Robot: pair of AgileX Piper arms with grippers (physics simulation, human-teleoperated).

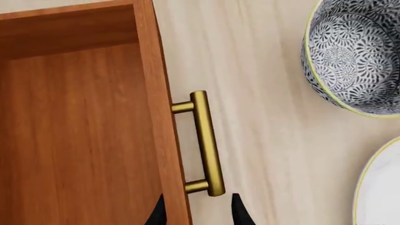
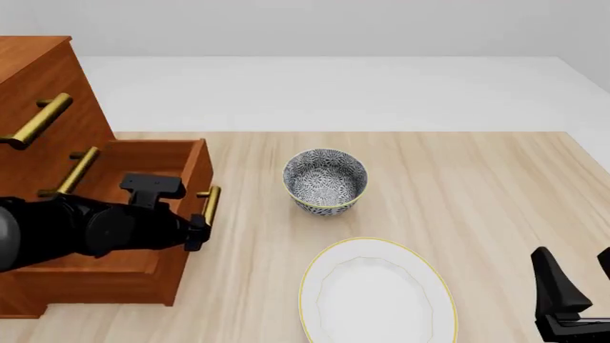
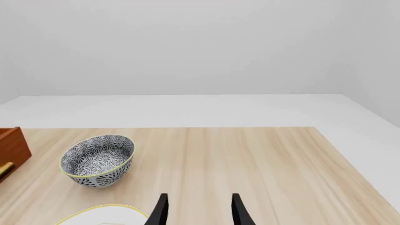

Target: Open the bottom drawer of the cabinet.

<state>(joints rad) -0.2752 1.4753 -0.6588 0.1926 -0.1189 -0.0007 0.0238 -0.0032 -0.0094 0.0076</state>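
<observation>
The bottom drawer already stands well out of the cabinet, its wooden floor bare in the left wrist view and its front panel reaching toward the patterned bowl. Its brass handle sits on the side of that front facing the bowl. The left gripper is above the front panel at the handle's near end, its two dark fingers spread with one over the drawer's inside and the other beyond the bar. They straddle the front and the handle post, yet they look parted and not pressing on anything, though only the fingertips show, so I cannot be sure there is no contact lower down.

The chief risk is pulling with so loose a hold: the fingers could slip off the end of the bar, as they sit near its last post and not at its middle. A pull at one end could also skew the drawer in its runners and jam it. If drawn much further, the drawer front could run into the bowl, which stands near, or the box could come off its runners.

The white plate lies nearer the camera, beside the bowl. The right gripper hangs open and empty over the table, well apart from all this
</observation>
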